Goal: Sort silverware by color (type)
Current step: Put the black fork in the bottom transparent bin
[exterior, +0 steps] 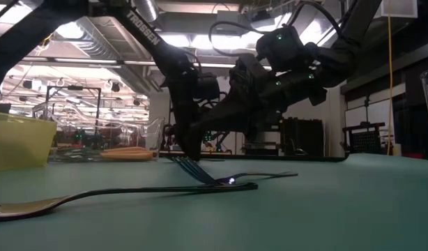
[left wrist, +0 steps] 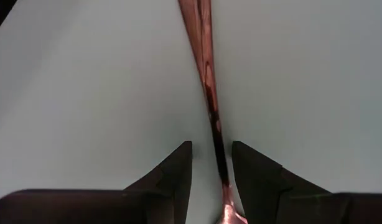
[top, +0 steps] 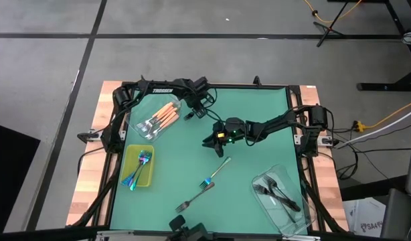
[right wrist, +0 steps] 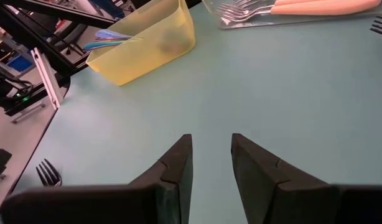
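Already most forks are sorted: iridescent blue-green ones lie in the yellow-green plastic tray (top: 134, 175) at the left, and orange-handled, silver-headed ones in the clear tub (top: 158, 118) behind it. The left gripper (left wrist: 211, 163), just right of that tub, has a slim reddish-brown fork handle (left wrist: 204, 68) between its open fingers. The right gripper (right wrist: 211, 158) hovers mid-table, jaws slightly spread and empty. Two forks lie loose on the green mat (top: 252, 120) in front of it: an iridescent fork (top: 207, 182), a dark one (top: 187, 203). Dark grey forks fill the clear tub (top: 280, 196) at right. I judge the next move is dropping the held fork with its orange-handled mates.
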Robot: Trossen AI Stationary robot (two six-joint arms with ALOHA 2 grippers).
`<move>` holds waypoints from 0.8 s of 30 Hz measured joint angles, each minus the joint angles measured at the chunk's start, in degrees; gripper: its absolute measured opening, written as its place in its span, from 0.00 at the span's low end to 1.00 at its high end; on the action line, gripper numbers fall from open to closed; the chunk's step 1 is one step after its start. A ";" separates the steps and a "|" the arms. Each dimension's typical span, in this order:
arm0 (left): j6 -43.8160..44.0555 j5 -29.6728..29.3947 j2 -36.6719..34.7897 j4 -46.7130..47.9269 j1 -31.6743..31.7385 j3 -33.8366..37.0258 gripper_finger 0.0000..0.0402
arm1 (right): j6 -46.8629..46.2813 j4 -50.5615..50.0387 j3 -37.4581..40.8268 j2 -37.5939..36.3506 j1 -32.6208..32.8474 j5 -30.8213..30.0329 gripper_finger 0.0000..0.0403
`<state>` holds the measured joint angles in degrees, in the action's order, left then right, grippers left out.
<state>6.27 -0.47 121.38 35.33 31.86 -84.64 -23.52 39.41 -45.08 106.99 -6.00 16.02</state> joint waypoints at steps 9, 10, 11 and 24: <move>-0.60 -0.52 0.75 0.18 -0.37 -0.17 0.27 | 0.03 -0.19 0.00 0.01 0.00 -0.44 0.25; -0.54 -0.48 0.77 0.18 -0.41 -0.17 0.27 | 0.02 -0.22 0.00 0.01 0.00 -0.39 0.25; -0.54 -0.50 0.77 0.18 -0.48 -0.15 0.27 | 0.03 -0.29 0.00 0.01 0.00 -0.38 0.25; -0.48 -0.72 0.90 0.10 -0.50 -0.07 0.17 | 0.68 -2.95 0.00 -2.48 -0.02 3.14 0.25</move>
<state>5.80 -1.19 122.28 35.42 31.35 -84.71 -22.83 36.45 -45.08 104.51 -6.02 19.15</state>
